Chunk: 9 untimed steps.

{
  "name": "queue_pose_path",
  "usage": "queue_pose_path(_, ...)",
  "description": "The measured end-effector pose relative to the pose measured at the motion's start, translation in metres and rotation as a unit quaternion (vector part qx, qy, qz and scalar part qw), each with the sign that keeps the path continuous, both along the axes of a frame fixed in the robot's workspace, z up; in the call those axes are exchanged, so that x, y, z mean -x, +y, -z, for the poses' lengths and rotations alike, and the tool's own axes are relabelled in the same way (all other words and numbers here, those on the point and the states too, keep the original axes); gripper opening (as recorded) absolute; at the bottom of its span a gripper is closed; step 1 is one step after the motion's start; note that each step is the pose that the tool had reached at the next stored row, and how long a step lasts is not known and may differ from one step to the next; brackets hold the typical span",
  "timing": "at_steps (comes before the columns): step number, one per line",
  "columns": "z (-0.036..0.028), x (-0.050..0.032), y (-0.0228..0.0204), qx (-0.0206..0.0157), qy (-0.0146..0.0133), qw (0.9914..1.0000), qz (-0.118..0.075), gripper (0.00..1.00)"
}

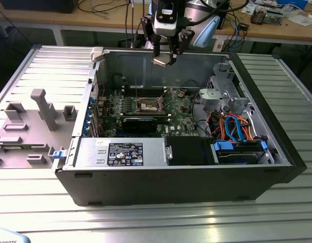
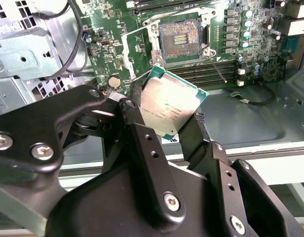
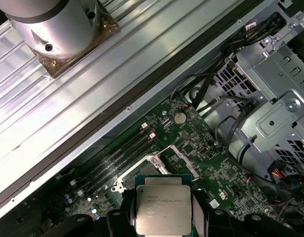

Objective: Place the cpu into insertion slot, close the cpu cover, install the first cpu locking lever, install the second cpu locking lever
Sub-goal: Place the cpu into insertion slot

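CPU (image 2: 174, 104) is clamped between the jaws of the gripper (image 2: 167, 118), which are closed on two opposite edges of the chip, so the chip lies right inside the grasp and not to either side of it. It is held in the air above the socket (image 2: 180, 37) and well apart from it. In the exterior view it is seen up by the back wall of the case (image 1: 130, 66), above and behind the socket. Whether it hangs straight over the socket cannot be told. The dull metal top is turned toward both wrist cameras and, it is judged, away from the socket. Being square, the chip has no long axis, so its edges are what count. In the second wrist view these edges are seen turned out of line with the socket's edges, and the chip appears tilted, not level. The socket is open with its contact field bare, and a thin lever (image 2: 217, 66) stands free just beside it.
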<state>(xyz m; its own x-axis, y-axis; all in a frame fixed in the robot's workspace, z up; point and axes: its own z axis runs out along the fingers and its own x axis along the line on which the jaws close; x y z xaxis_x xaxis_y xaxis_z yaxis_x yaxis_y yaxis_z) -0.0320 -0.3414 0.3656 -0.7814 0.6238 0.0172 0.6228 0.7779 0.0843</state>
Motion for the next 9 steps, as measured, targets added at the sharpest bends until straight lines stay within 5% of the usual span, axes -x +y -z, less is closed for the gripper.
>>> queue_pose_path(9,0.0000,0.0027,0.0000,0.0000,0.0000,1.00000,0.001,0.54)
